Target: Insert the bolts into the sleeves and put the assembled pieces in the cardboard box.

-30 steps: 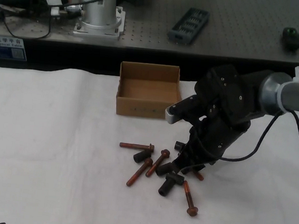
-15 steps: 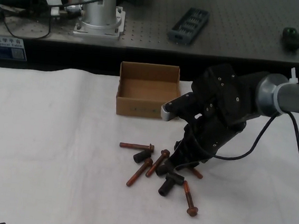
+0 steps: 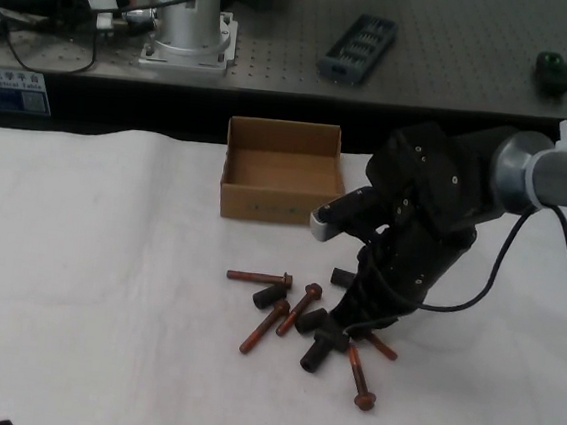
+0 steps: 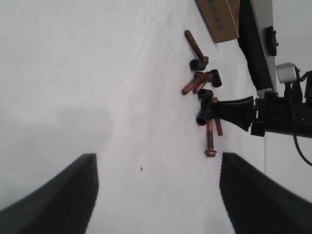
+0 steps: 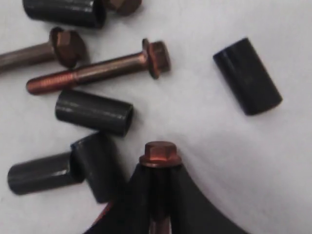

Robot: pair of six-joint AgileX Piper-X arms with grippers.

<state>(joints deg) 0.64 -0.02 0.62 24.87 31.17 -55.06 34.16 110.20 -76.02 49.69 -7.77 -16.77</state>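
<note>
You have the brown cardboard box (image 3: 274,210) standing open side up at the far edge of the white cloth (image 3: 74,303). Nearer you, around the cloth's middle, copper-coloured hex-head bolts (image 3: 257,276) and short black sleeves (image 3: 270,297) lie flat in a loose cluster, pointing every way, some touching. One bolt (image 5: 161,155) sits head-out between the right gripper's (image 5: 160,185) fingers, just beside two touching sleeves.
</note>
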